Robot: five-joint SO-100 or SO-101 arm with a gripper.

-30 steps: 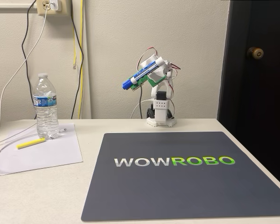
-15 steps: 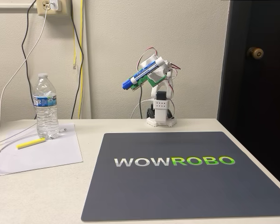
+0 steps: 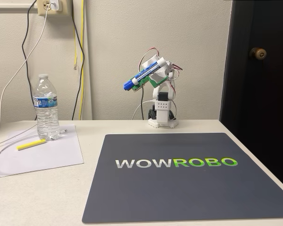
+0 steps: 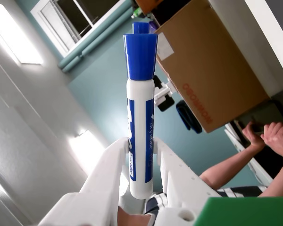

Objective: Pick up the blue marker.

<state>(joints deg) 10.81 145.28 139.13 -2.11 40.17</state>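
Note:
The blue marker (image 3: 142,76) has a white barrel with a blue label and a blue cap. It is held high above the table at the back, cap pointing down-left in the fixed view. My gripper (image 3: 145,79) is shut on its barrel, with the arm folded up over its white base. In the wrist view the blue marker (image 4: 140,117) stands lengthwise between the two white fingers (image 4: 106,174), cap away from the camera, and my gripper (image 4: 140,148) pinches its lower barrel.
A dark WOWROBO mat (image 3: 188,174) covers the table's front right. On the left lie a sheet of paper (image 3: 37,150), a water bottle (image 3: 46,107) and a thin yellow stick (image 3: 31,144). Cables hang down the wall. A person's hands (image 4: 269,136) show in the wrist view.

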